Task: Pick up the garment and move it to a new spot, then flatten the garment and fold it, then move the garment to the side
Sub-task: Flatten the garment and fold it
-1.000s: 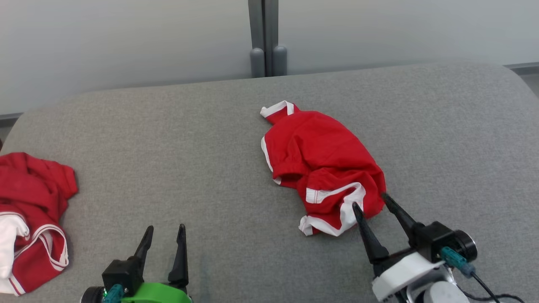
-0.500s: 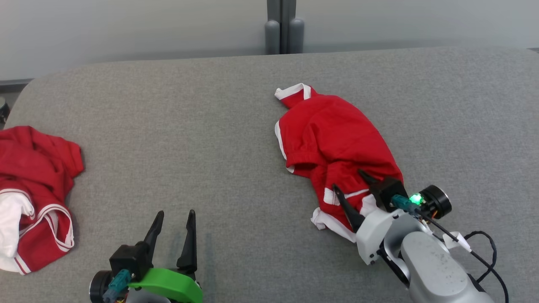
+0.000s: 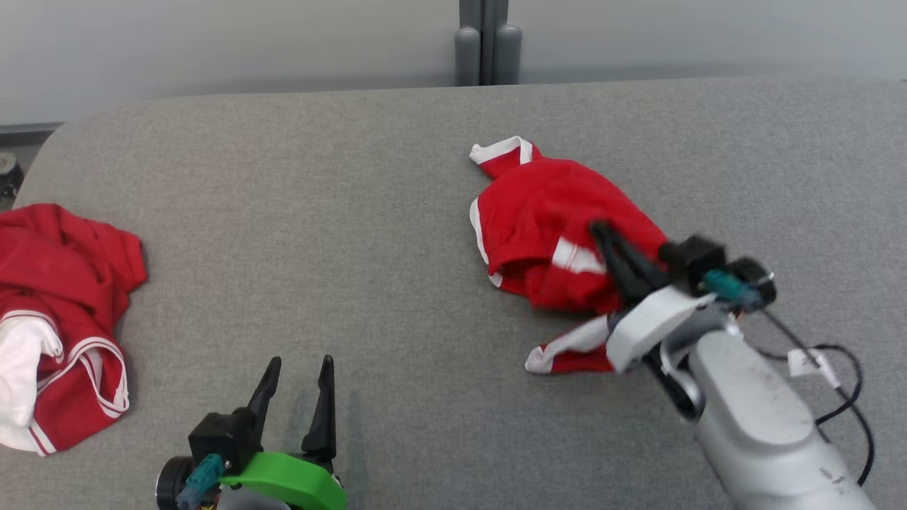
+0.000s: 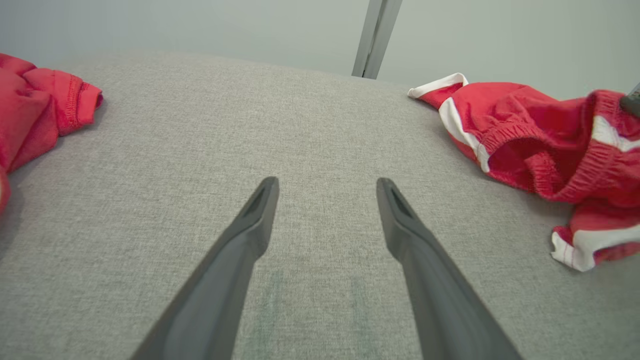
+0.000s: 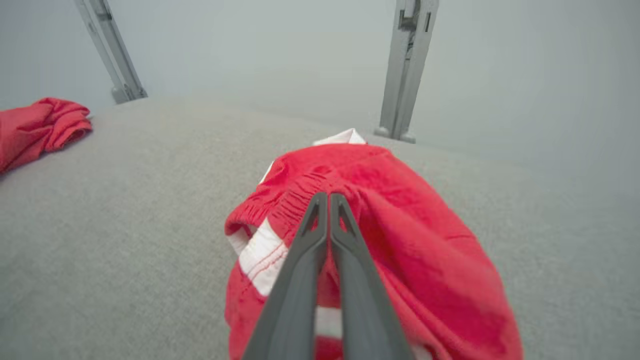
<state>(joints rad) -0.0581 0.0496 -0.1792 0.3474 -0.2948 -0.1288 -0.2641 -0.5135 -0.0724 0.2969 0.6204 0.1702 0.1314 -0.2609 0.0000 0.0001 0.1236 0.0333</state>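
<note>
- Grey woven padding (image 3: 319, 212) covers the whole foreground, with bare room between the two arms and out to the rounded left corner.
- Nearest, the left gripper (image 3: 301, 361) hovers over bare padding with its fingers spread wide and nothing between them.
- At the left edge lies a second red-and-white heap (image 3: 64, 283), well apart from the arms.
- A white tag (image 3: 799, 361) hangs on the right arm's cable (image 3: 847, 397), too small to read.
- The right gripper (image 3: 601, 228) has its fingers pressed together on a fold of the red garment (image 3: 538, 205), right of centre. (The right wrist view shows the pinch at the gathered waistband, which the head view blurs.)
- A white-trimmed hem (image 3: 567, 350) trails on the padding below the grip.
- Open padding runs beyond the garment to the far edge.
- Behind that edge, grey posts (image 3: 487, 42) stand against a pale wall (image 3: 212, 42).
</note>
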